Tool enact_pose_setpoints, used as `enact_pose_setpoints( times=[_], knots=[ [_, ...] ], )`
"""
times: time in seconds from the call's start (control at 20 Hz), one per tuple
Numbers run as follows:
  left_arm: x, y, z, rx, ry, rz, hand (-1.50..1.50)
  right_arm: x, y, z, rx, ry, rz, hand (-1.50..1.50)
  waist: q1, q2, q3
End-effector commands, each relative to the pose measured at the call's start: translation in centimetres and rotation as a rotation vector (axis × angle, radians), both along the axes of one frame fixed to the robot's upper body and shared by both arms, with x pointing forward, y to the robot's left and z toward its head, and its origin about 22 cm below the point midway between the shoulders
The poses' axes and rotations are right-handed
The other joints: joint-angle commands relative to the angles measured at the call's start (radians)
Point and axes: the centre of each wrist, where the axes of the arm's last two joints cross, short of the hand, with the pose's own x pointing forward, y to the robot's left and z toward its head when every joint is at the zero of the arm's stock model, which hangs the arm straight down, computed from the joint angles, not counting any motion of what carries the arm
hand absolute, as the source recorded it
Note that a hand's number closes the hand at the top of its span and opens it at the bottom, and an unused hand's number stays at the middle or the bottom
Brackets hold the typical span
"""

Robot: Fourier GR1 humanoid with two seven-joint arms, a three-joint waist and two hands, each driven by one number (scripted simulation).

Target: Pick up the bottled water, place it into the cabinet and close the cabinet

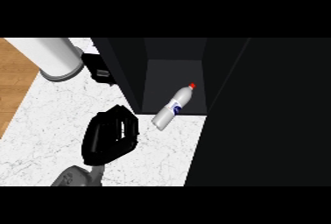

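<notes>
The bottled water [173,107] is pale with a red cap and a blue label. It lies on its side at the mouth of the dark cabinet [169,72], cap pointing inward, base sticking out over the white counter [45,127]. My left hand [111,138] hovers just left of the bottle, fingers relaxed and holding nothing, a small gap between them. A white cylinder and a black object show at the upper left, by the cabinet's left side.
A broad dark panel [265,113], seemingly the open cabinet door, fills the right of the view. Beyond the counter's left edge lies a wooden floor [13,83]. Bare marble counter stretches left of and below my left hand.
</notes>
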Motion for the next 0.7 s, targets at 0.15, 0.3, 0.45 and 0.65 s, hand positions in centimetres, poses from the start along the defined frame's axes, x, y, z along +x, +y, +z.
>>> enact_pose_setpoints(
  times=[0.15,0.3,0.45,0.65],
  knots=[
    [-4.9,4.2,1.2,0.007,-0.018,0.034,1.5,-1.7,2.9,1.9,-0.01,-0.014,0.128,1.5,-0.004,0.001,-0.001],
    [-4.6,5.4,0.5,0.0,-0.025,0.075,1.5,-1.1,4.7,2.8,0.042,-0.011,0.133,1.5,-0.011,0.005,-0.001],
    [-5.1,5.7,0.0,-0.026,-0.014,0.109,1.5,-0.2,8.5,1.9,0.004,-0.018,0.226,1.5,-0.005,0.006,-0.002],
    [-6.9,7.8,1.2,-0.021,-0.02,0.086,1.5,0.1,10.9,1.8,-0.048,-0.107,0.228,1.5,0.003,0.004,-0.001]
  ],
)
